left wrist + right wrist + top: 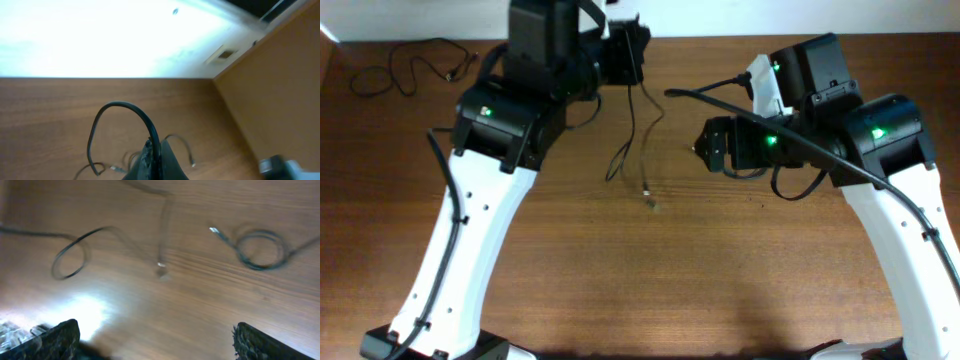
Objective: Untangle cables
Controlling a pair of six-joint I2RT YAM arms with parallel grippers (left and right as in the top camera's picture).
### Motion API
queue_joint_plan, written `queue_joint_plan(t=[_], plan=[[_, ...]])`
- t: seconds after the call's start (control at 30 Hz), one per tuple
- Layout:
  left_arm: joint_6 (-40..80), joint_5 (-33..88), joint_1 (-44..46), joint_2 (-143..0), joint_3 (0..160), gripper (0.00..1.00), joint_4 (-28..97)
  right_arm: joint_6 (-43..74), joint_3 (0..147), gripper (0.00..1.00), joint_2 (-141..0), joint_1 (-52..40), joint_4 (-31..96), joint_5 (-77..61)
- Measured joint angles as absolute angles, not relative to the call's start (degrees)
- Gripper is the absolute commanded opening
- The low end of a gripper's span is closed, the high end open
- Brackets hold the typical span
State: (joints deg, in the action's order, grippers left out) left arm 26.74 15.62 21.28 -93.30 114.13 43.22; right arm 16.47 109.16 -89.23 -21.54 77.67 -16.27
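The left fingers point(153, 159) are pinched shut on one of the cables point(120, 106), which arches up out of them. From above it dangles from twelve o'clock down to the middle of the worktop point(720, 280). The right fingers point(704, 144), just off centre towards two o'clock, are spread wide. A second cable point(405, 65) lies at ten o'clock.

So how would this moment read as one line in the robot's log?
left tool: shut on cable | right tool: open, empty | second cable: loose on table, far left
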Motion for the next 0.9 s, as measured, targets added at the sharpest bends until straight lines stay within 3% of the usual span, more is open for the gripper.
queue_joint_plan(t=[0.13, 0.27, 0.53, 0.9], plan=[[37.91, 16.99, 20.80, -92.77, 114.21, 0.00, 42.76, 16.51, 109.16, 0.98, -89.25, -21.98, 71.40, -27.99], [46.85, 21.45, 20.80, -92.77, 114.28, 0.00, 35.05, 16.56, 109.16, 0.98, -89.32, -25.91, 67.94, -31.38], [57.95, 29.06, 20.82, -92.66, 114.32, 0.00, 24.43, 25.36, 109.16, 0.98, -93.60, -31.77, 62.00, -23.59], [60.51, 34.76, 14.85, -92.64, 114.32, 0.00, 24.67, 36.86, 109.16, 0.99, -101.47, -31.92, 61.65, -8.80]])
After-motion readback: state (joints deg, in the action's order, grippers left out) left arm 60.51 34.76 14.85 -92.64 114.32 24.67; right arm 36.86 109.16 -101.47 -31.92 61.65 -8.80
